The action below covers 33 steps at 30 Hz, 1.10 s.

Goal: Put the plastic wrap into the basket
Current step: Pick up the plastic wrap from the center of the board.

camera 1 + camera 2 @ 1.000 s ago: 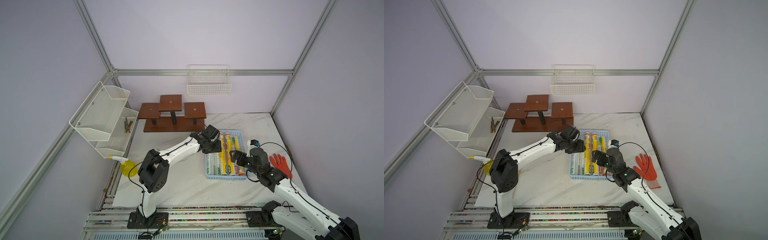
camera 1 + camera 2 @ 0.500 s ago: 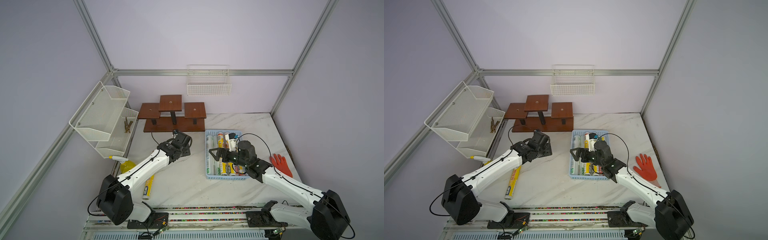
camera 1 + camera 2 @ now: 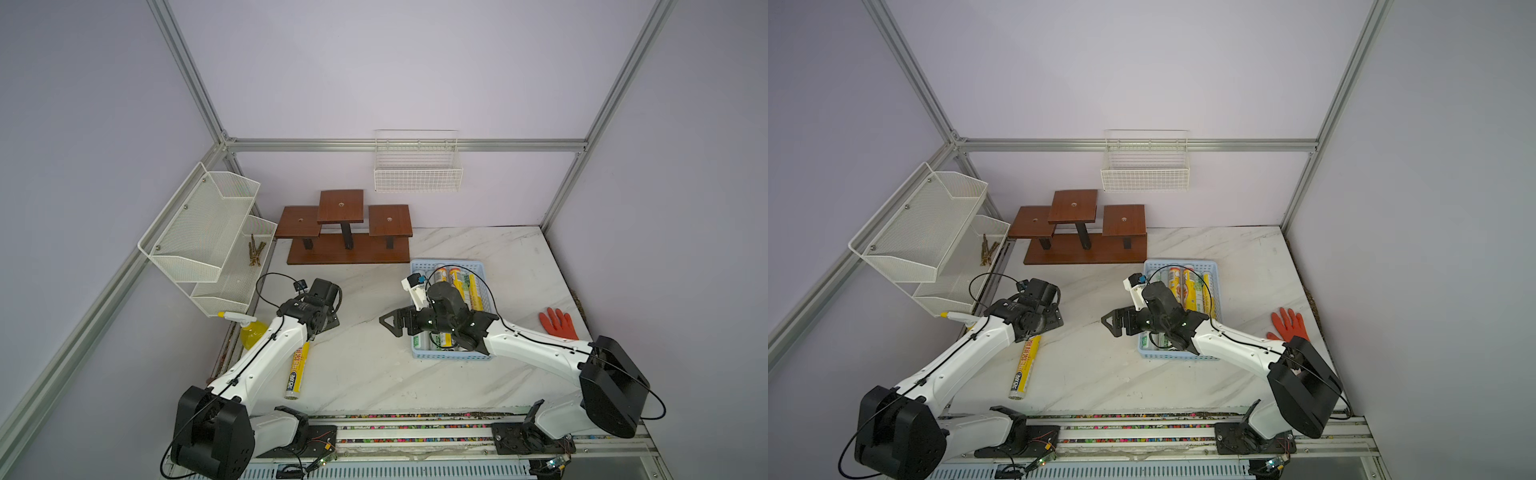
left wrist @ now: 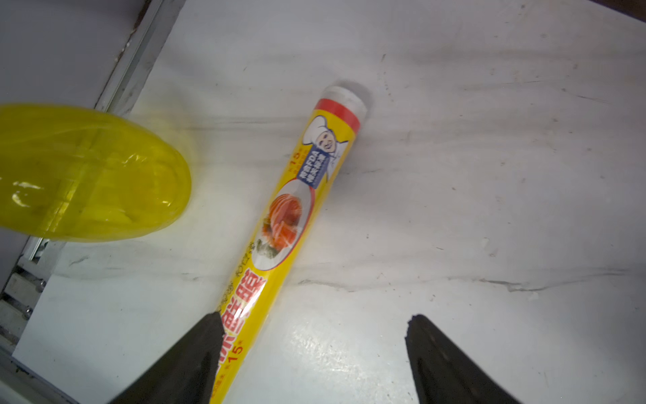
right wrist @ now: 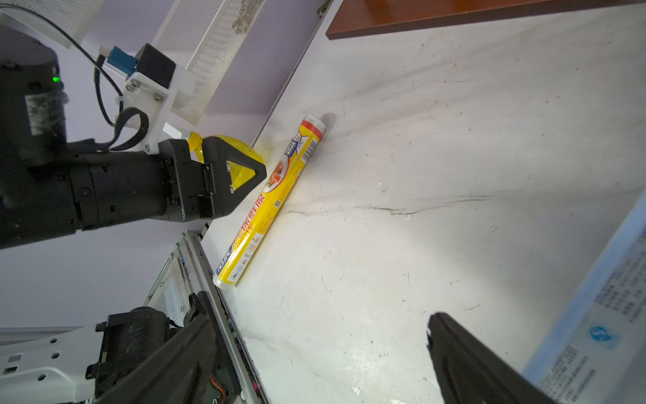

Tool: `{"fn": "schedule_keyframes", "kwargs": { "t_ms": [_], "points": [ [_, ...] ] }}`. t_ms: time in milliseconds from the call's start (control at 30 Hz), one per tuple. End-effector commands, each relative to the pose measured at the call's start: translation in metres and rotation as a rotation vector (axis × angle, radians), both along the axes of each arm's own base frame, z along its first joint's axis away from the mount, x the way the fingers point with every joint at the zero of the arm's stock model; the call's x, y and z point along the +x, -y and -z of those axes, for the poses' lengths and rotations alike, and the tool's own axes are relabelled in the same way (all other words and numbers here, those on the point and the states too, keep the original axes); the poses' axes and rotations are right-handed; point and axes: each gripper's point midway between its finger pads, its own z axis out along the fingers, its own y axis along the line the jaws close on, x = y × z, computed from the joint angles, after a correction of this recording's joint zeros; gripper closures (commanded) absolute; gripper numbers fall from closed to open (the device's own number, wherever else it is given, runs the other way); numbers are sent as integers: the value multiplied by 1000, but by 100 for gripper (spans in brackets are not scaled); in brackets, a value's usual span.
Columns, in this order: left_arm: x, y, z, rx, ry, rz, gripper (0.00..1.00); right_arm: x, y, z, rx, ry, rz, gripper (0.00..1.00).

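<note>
**One roll lies outside the basket**

A yellow roll [image 4: 279,224] lies flat on the table [image 4: 489,175], partly hidden behind one finger of the left gripper [image 4: 314,316], whose jaws gape wide and hold nothing. Other rolls [image 3: 457,280] lie in the basket [image 3: 446,264], just beside the right gripper [image 3: 395,324], which is also spread wide and empty.

The marble table [image 3: 374,374] carries a yellow roll [image 3: 297,370], blue basket [image 3: 446,263], wooden riser [image 3: 348,250] and orange glove [image 3: 559,326].
</note>
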Motion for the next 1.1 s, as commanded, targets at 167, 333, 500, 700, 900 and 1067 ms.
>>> {"fn": "schedule_keyframes", "kwargs": {
  "t_ms": [167, 333, 500, 700, 900, 1067],
  "points": [
    [-17, -21, 36, -179, -29, -134, 9, -19, -42, 3, 0, -15, -138, 1],
    [-17, -24, 53, -225, -52, -156, 6, -27, -61, 15, -15, -37, -178, 1],
    [-14, -20, 63, -237, -97, -135, 5, -29, -72, 26, -42, -37, -176, 1],
    [-14, -5, 79, -312, -161, -106, 6, -27, -74, 36, -65, -48, -154, 1],
    [-15, 11, 87, -388, -196, -68, 14, -26, -69, 40, -99, -39, -139, 1],
    [-18, 19, 90, -370, -229, -20, 21, -26, -62, 43, -134, -39, -129, 1]
  ]
}}
